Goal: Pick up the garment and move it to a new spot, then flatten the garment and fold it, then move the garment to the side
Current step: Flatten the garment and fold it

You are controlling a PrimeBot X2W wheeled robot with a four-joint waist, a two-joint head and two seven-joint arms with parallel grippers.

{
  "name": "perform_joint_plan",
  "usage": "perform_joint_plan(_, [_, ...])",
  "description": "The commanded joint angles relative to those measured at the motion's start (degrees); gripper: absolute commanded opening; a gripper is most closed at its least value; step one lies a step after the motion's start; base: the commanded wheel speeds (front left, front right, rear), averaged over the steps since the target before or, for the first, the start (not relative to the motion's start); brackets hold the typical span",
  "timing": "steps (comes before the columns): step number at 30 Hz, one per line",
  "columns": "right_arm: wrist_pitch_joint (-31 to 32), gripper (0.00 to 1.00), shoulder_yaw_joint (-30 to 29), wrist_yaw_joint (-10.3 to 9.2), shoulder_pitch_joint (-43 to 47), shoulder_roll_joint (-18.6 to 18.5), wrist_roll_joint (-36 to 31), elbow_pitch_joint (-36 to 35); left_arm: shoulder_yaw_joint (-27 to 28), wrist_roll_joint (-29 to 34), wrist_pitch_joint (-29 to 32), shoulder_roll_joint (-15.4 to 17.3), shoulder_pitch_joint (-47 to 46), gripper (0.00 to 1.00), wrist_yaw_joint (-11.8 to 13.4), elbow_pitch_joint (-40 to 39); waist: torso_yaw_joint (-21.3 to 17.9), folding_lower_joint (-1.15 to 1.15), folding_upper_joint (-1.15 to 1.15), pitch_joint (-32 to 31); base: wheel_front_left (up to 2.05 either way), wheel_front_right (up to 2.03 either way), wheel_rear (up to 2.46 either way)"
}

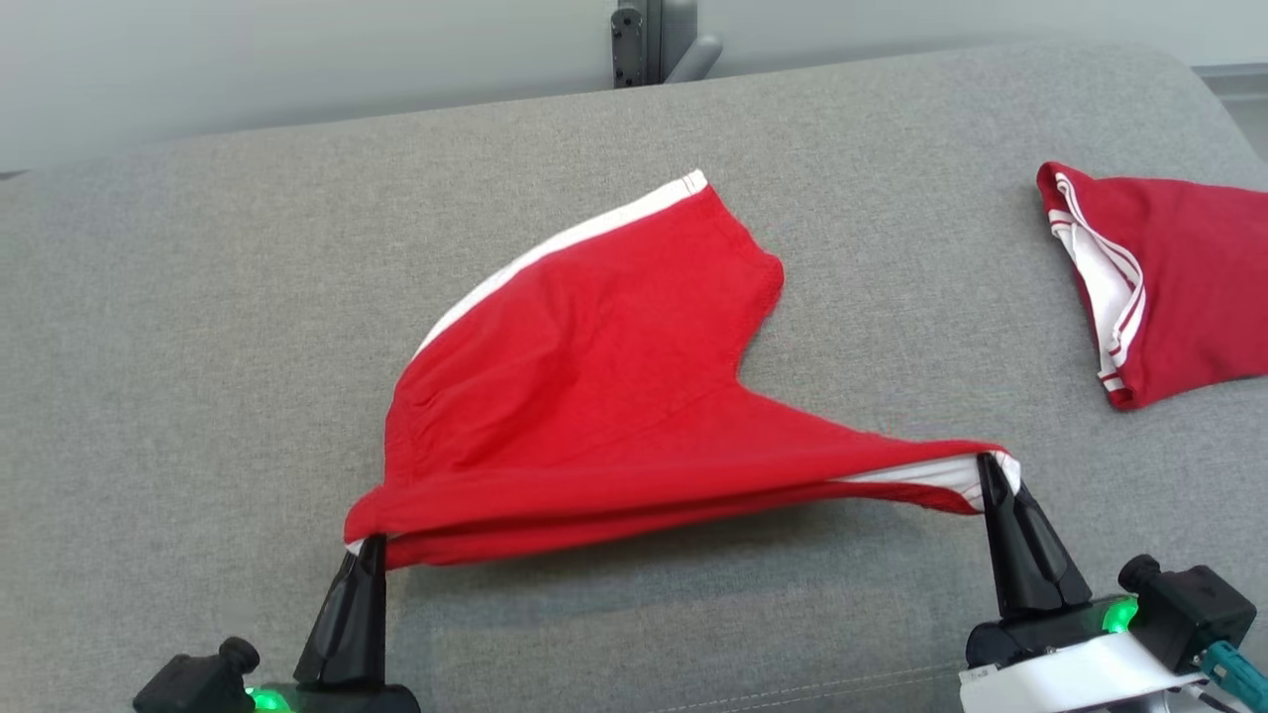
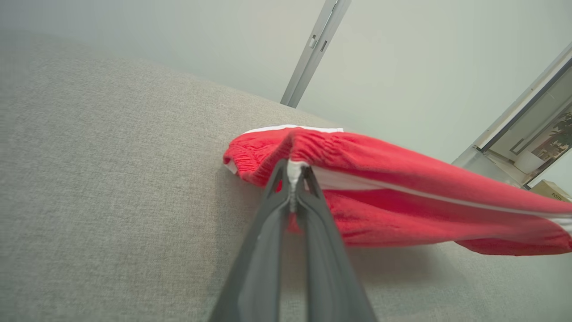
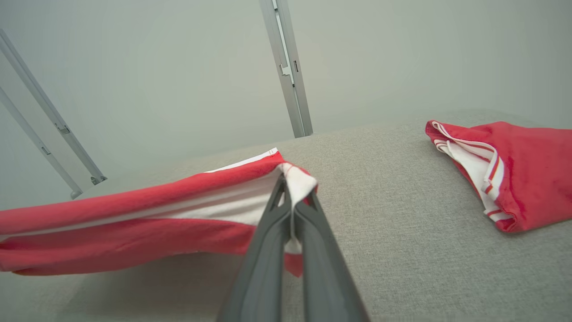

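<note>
Left claw (image 1: 370,544) clamped on garment (image 1: 594,376) corner | right claw (image 1: 991,465) clamped on other corner | garment taut between

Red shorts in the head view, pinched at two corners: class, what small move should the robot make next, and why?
Probably lower both grippers together, keeping the stretch. The left gripper and right gripper are shut on the red shorts, whose near edge hangs taut above the grey cushion, shadow beneath, while the far leg lies on it.
</note>
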Motion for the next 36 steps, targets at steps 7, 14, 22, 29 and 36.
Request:
perform_joint_plan(7, [-0.2, 0.00, -0.9, -0.26, 1.1, -0.2, 0.4, 1.0, 0.0, 0.3, -0.3, -0.2, 1.1, 0.00, 0.0, 1.0, 0.7, 0.01, 0.53, -2.3, 0.00, 0.00, 0.00])
perform_joint_plan(14, [-0.2, 0.00, -1.5, -0.26, -2.0, -1.1, 0.9, 4.7, -2.0, 0.0, -0.2, -0.8, -3.6, 0.00, -0.1, 5.6, 2.4, 0.01, 0.53, -3.6, 0.00, 0.00, 0.00])
perform_joint_plan(22, [-0.2, 0.00, -0.2, -0.25, -10.3, -4.5, 1.7, 11.7, -3.7, 0.7, 1.0, -2.6, -13.3, 0.00, 1.3, 13.9, 5.6, 0.01, 0.53, -1.7, 0.00, 0.00, 0.00])
perform_joint_plan(29, [0.1, 0.00, 3.3, -0.22, -22.4, -9.1, 2.1, 20.3, -4.6, 0.0, 1.7, -4.1, -22.7, 0.00, 2.8, 20.7, 7.9, 0.01, 0.53, 3.3, 0.00, 0.00, 0.00])
perform_joint_plan(36, [1.8, 0.00, 9.6, -0.22, -38.0, -12.7, 3.2, 31.3, -5.8, -2.4, 1.6, -5.1, -33.2, 0.00, 5.1, 29.3, 9.9, 0.01, 0.53, 8.8, 0.00, 0.00, 0.00])
